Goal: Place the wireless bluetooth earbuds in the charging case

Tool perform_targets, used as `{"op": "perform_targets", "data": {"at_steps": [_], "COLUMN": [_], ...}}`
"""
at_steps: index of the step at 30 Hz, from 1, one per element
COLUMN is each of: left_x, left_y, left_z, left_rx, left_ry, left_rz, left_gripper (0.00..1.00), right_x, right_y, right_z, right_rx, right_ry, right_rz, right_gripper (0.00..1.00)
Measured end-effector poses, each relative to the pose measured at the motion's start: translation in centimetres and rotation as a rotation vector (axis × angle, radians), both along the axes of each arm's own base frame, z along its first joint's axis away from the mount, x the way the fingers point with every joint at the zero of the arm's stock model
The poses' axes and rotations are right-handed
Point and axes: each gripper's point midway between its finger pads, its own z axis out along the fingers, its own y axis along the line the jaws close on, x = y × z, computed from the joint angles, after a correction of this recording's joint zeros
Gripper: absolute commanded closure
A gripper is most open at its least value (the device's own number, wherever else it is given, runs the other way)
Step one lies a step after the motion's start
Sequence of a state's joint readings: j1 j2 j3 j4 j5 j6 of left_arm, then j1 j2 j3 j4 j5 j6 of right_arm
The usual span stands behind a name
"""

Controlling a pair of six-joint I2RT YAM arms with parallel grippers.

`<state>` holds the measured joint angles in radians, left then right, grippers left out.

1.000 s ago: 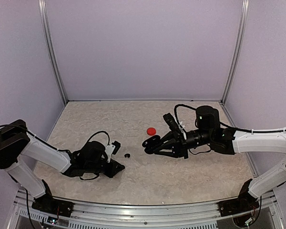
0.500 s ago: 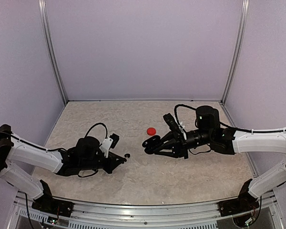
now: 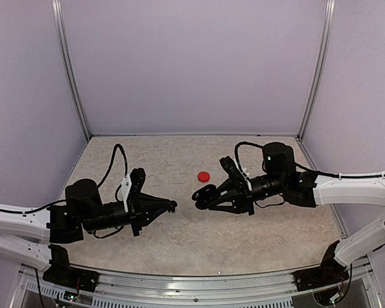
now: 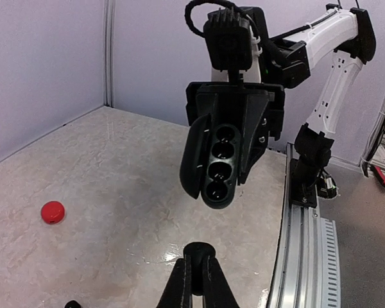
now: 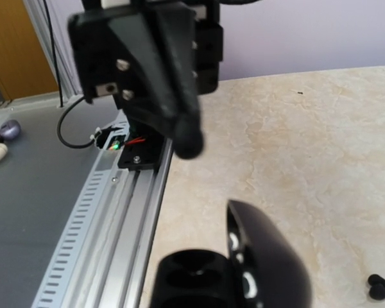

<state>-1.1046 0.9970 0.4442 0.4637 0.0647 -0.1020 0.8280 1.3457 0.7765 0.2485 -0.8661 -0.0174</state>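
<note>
Pale lilac walls (image 3: 192, 64) close the space on three sides, with a thin metal upright (image 3: 70, 70) standing in each back corner. They enclose the desk (image 3: 147, 154), a beige top veined like marble and glossy enough to catch the light. A slotted aluminium rail (image 3: 192, 289) runs along its near edge, and grey floor (image 5: 38, 212) lies beyond that.

Both white-and-black arms reach in low from the near corners and face each other over the middle of the desk. The right gripper (image 3: 213, 196) is clamped on the charging case (image 4: 221, 163) and holds it above the desk just right of centre. The case is black with its lid swung open, and a row of round wells is turned toward the other arm. The left gripper (image 3: 171, 206) sits just left of centre with its tip close to the case but not touching. Its fingers are pressed together on a black earbud (image 4: 197, 249), lifted off the surface.

A round red disc (image 3: 204, 175) lies alone on the desk behind the case, toward the back edge. A second black earbud (image 5: 376, 285) lies on the bare marbled top, seen only from the wrist cameras.
</note>
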Motion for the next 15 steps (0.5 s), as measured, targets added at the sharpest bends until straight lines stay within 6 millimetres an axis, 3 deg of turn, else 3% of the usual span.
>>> {"op": "perform_targets", "data": {"at_steps": [10,15], "left_x": [-2.1,-2.4], "left_y": [-2.1,-2.9], "left_z": [2.1,1.7], "left_rx": [-0.014,-0.008], "left_ry": [-0.078,-0.079], "left_rz": [-0.088,-0.1], "left_gripper": [0.93,0.93], "right_x": [-1.2,-1.9], "right_y": [0.5,1.2], "right_z": [-0.2,0.3], "right_rx": [-0.011,-0.004], "right_ry": [-0.057,-0.069], "right_rz": [0.04,0.065], "right_gripper": [1.0,1.0]}}
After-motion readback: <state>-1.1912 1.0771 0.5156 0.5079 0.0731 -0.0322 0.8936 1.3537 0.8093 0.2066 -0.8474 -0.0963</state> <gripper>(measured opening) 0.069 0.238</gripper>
